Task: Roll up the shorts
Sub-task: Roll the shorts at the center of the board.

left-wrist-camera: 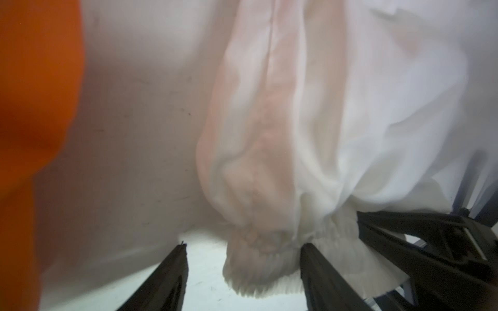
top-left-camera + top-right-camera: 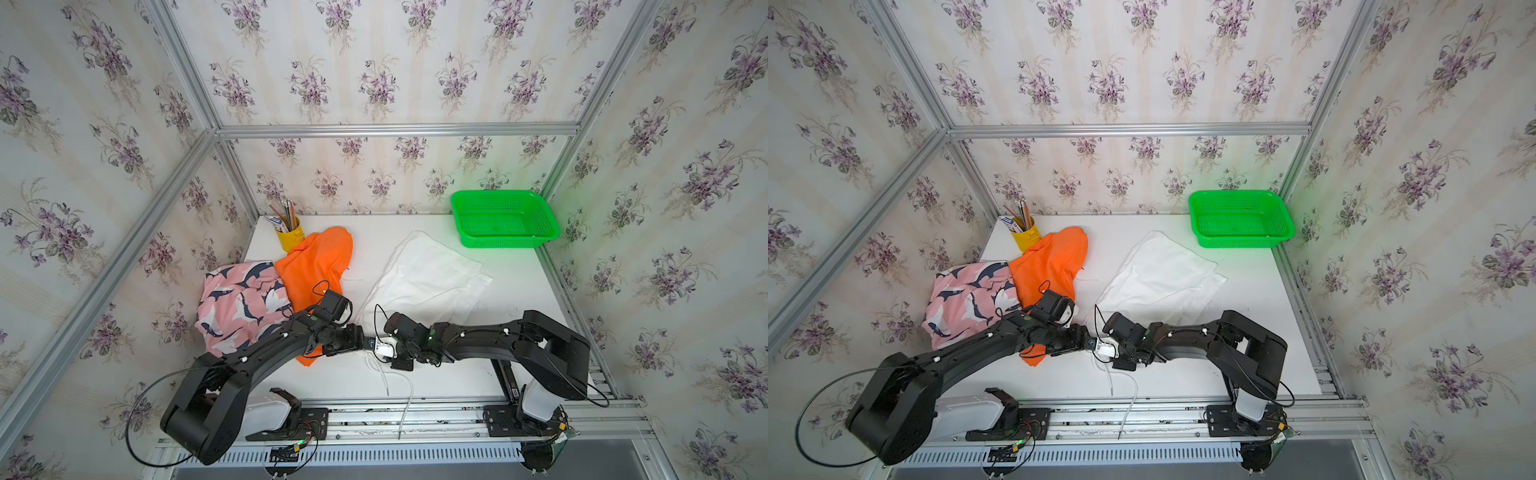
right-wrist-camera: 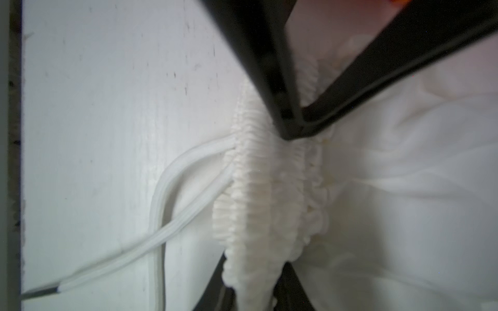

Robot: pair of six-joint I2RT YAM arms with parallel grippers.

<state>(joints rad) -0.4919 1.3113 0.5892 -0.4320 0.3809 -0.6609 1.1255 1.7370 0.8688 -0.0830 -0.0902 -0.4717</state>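
The white shorts [image 2: 428,274] [image 2: 1163,270] lie slantwise on the table, with the gathered waistband [image 3: 256,188] at the near end. Both grippers meet at that waistband. My right gripper [image 2: 387,351] [image 3: 253,282] is shut on the ribbed band. My left gripper [image 2: 368,344] [image 1: 245,246] faces it with its jaws apart; a bunch of the waistband [image 1: 258,258] hangs between the fingers, against one finger [image 1: 318,269] only. The orange shorts [image 2: 316,266] [image 1: 35,107] and the pink shark-print shorts [image 2: 237,303] lie crumpled at the left, partly under my left arm.
Two white drawstrings [image 2: 399,386] [image 3: 167,223] trail from the waistband, one of them over the table's front edge. A green basket [image 2: 507,242] stands at the back right. A yellow cup of pencils [image 2: 289,237] stands at the back left, touching the orange shorts. Framed walls enclose the white table [image 2: 519,299].
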